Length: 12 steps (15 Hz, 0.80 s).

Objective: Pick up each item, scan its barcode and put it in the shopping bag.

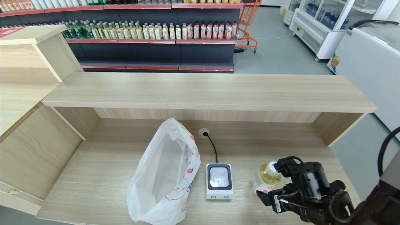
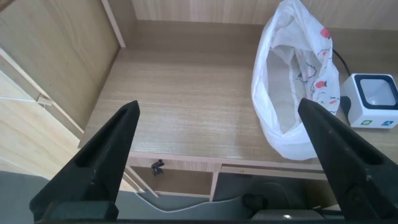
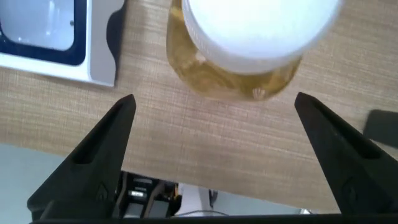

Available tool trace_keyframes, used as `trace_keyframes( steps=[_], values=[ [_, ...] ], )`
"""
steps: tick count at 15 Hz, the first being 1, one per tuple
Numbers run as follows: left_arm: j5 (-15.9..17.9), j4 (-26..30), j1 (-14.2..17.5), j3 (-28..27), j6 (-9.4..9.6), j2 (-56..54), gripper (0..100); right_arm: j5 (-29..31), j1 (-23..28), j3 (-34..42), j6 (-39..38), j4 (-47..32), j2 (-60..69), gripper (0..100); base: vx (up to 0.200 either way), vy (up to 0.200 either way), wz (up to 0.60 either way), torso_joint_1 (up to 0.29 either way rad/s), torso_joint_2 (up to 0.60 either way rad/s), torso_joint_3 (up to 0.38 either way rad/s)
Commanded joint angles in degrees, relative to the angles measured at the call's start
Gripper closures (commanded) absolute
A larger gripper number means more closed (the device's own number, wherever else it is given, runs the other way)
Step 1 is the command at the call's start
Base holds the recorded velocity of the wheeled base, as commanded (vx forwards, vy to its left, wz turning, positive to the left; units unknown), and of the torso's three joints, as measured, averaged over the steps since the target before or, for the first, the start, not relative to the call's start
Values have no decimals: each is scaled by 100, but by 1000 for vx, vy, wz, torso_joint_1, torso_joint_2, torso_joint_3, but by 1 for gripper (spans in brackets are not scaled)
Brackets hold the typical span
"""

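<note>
Checking in from the remote station: the right gripper point(image 3: 214, 102) is released, with both fingers point(image 3: 99, 155) spread wide and nothing between them yet. The bottle point(image 1: 265, 178), clear plastic with yellowish liquid and a white cap, stands upright on the tabletop point(image 1: 93, 181) just ahead of those fingertips. From the wrist cam it looks roughly lined up with the gap, and I can't see either finger touching it. It's on the right side of the barcode scanner point(image 1: 219, 181), near it but apart. The scanner is a little white box with a dark window facing up, and its black cable point(image 1: 213, 147) runs back to a round hole in the tabletop. Just beside the scanner on the left is the shopping bag point(image 1: 165, 175), white plastic with some red and blue print, propped up with its mouth open. The left gripper point(image 2: 217, 106) is also released, fingers wide apart, hanging over the near left edge of the tabletop, well apart from the bag.
</note>
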<state>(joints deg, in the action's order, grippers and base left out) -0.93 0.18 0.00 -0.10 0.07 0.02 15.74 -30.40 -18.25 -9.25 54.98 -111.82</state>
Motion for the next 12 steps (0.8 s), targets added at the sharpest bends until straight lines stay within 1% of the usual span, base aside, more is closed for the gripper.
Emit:
trace_keyframes(
  steps=[1, 5, 6, 8, 12],
  values=[
    [-4, -1, 0, 1, 1, -2, 0, 79, -9, -47, 29, 549, -727, 0, 0, 0, 0, 0, 0, 0],
    [-4, -1, 0, 1, 1, -2, 0, 96, -9, -47, 249, 1340, -1272, 0, 0, 0, 0, 0, 0, 0],
    [-4, -1, 0, 1, 1, -2, 0, 87, -1, -56, 424, 1806, -1518, 0, 0, 0, 0, 0, 0, 0],
    [-4, -1, 0, 1, 1, -2, 0, 87, -9, -135, 609, 2333, -1825, 0, 0, 0, 0, 0, 0, 0],
    [-4, -1, 0, 1, 1, -2, 0, 87, -36, -302, 785, 2773, -2107, 0, 0, 0, 0, 0, 0, 0]
  ],
)
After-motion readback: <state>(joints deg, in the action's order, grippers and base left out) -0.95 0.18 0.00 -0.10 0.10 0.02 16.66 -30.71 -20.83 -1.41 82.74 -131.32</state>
